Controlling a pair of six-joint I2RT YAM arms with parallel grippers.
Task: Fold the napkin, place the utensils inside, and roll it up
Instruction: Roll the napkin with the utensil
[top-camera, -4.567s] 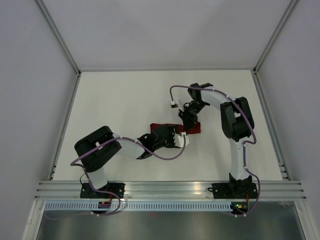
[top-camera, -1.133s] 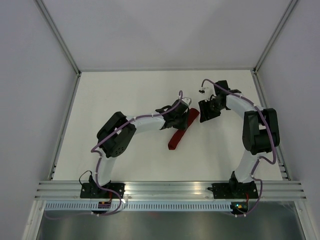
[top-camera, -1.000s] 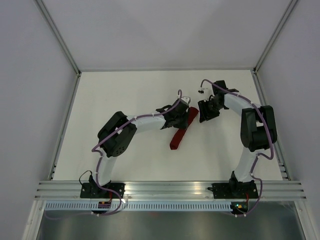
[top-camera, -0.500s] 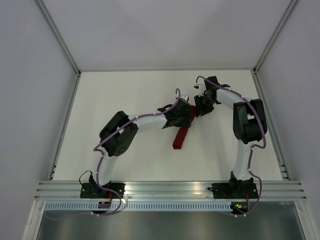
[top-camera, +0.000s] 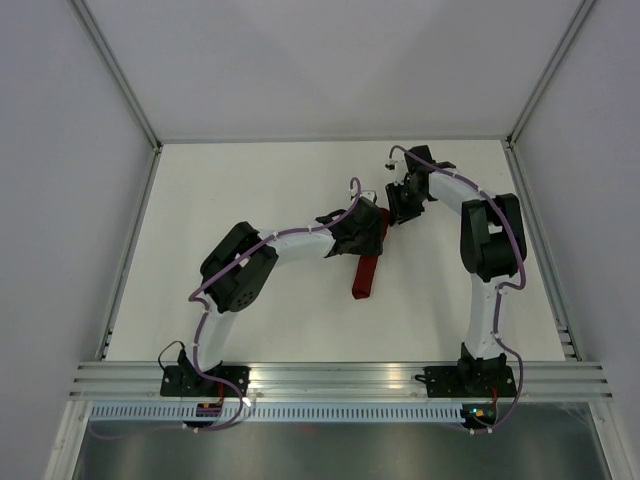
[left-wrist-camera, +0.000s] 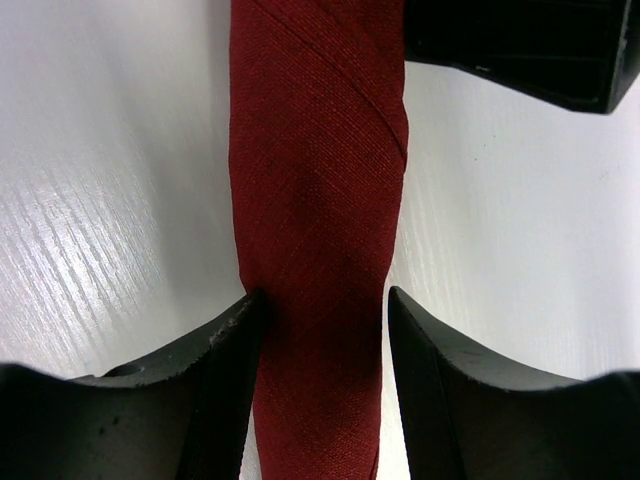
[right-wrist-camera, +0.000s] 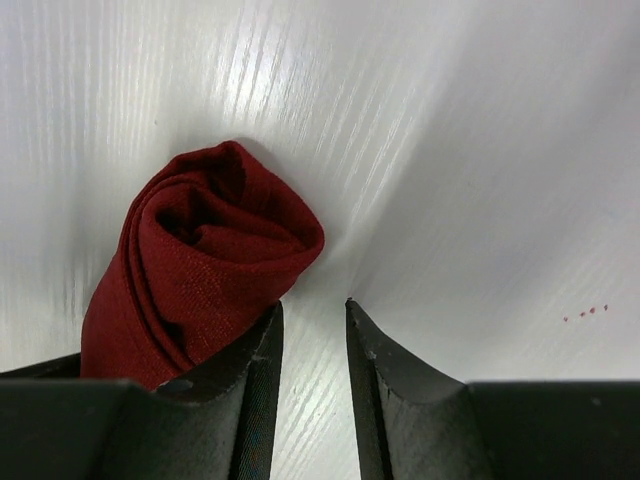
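The napkin (top-camera: 365, 276) is a tight dark red roll lying on the white table, running near to far. My left gripper (top-camera: 368, 240) straddles its far half. In the left wrist view the roll (left-wrist-camera: 315, 200) passes between my left gripper's (left-wrist-camera: 325, 295) open jaws, brushing one finger (left-wrist-camera: 235, 340) with a thin gap at the other. My right gripper (top-camera: 397, 212) sits at the roll's far end. In the right wrist view its (right-wrist-camera: 313, 305) jaws stand narrowly open on bare table, with the spiral end of the roll (right-wrist-camera: 205, 260) just outside one finger. The utensils are hidden.
The table (top-camera: 250, 190) is fenced by grey walls with metal corner posts (top-camera: 120, 80). An aluminium rail (top-camera: 340, 378) carrying both arm bases runs along the near edge. Part of the right gripper's black body (left-wrist-camera: 510, 45) shows in the left wrist view's top corner.
The roll has swung from slanted to nearly straight near-to-far. My left jaws have narrowed around it. My right gripper has moved left to the roll's far end and widened slightly.
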